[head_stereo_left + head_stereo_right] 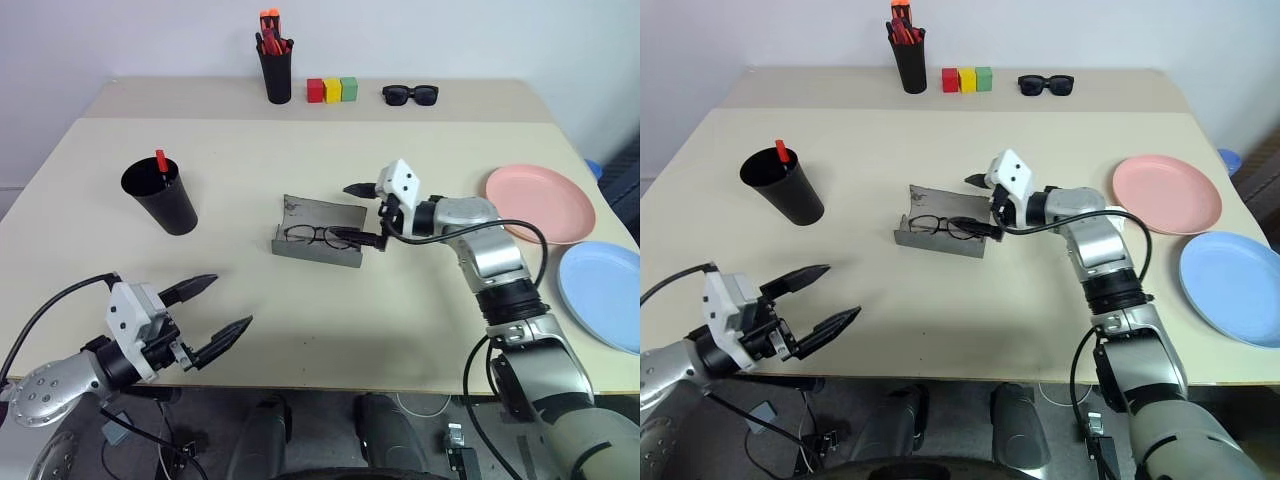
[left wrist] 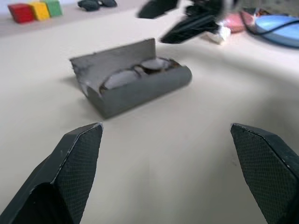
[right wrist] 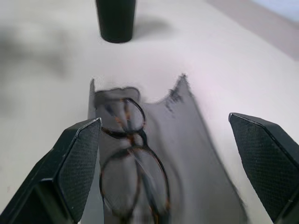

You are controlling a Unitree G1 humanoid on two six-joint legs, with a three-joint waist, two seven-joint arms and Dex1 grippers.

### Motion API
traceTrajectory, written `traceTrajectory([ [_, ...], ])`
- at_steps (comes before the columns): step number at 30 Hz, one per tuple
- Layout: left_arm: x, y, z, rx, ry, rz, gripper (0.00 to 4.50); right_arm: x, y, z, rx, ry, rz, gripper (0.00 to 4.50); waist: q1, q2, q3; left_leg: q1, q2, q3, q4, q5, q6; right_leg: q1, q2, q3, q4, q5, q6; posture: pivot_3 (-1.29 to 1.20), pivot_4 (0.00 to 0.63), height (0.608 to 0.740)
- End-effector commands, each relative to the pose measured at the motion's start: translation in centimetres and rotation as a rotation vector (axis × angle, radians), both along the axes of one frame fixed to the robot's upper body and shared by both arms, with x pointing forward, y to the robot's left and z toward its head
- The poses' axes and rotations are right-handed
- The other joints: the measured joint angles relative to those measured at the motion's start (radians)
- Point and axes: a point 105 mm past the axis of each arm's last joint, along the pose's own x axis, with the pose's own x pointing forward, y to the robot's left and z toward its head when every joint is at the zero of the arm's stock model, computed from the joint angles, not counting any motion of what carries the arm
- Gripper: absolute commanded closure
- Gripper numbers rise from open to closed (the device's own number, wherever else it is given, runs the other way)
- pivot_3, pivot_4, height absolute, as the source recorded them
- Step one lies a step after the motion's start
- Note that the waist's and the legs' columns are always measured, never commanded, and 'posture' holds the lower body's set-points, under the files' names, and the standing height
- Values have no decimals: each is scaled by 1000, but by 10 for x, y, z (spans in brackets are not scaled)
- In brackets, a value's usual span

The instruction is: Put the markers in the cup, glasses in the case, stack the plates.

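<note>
Along the far edge of your counter (image 1: 300, 330) you have a narrow straight black pen holder (image 1: 276, 74) standing upright, packed with orange and red-tipped markers (image 1: 271, 30). Just beside it to the right you'll see three small blocks (image 1: 332, 90) touching in a row, red, then yellow, then green. Further right, apart from the blocks, your chunky black sunglasses (image 1: 410, 95) lie with their dark lenses facing you.

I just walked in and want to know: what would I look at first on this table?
Probably the grey case lying open in the middle of the table, with the glasses resting inside. The right pincer hangs open just beside it. After that, the pink plate and the blue plate side by side at the right edge, and the black cup with a red-capped marker on the left.
</note>
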Motion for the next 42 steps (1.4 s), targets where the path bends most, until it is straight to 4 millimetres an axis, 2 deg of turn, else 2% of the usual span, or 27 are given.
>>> traceTrajectory([
  [1,0,-9,9,-1,-35,-29,0,-6,-9,5,3,-26,-16,44,0,0,0,0,0,0,0,0,0,0,0,0,0,0,0,0,150,740],
  [9,9,-11,18,1,-50,-38,0,-13,1,-4,-13,-13,14,44,-1,0,0,0,0,0,0,0,0,0,1,0,0,0,0,0,150,740],
  [17,15,-16,30,9,-59,-23,0,-11,14,-16,-28,-13,24,44,-1,0,0,0,0,0,0,0,0,0,0,0,0,0,0,0,150,740],
  [21,14,-23,37,9,-63,-13,0,-3,21,-24,-51,-54,-5,44,-2,0,0,0,0,0,0,0,0,0,0,0,0,1,3,0,150,740],
  [26,11,-22,36,11,-57,3,0,8,21,-26,-66,-115,-53,44,-2,0,0,0,0,0,0,0,0,0,1,0,0,1,3,0,150,740],
  [31,7,-21,31,10,-47,7,0,17,17,-20,-45,-167,-109,44,-2,0,0,0,0,0,0,0,0,0,1,0,0,0,0,0,150,740],
  [36,6,-20,27,8,-42,4,0,19,15,-19,-47,-183,-122,44,-1,0,0,0,0,0,0,0,0,0,0,0,0,0,0,0,150,740],
  [42,6,-18,21,7,-39,-4,0,23,11,-9,-23,-226,-155,44,-1,0,0,0,0,0,0,0,0,0,1,0,0,0,0,0,150,740],
])
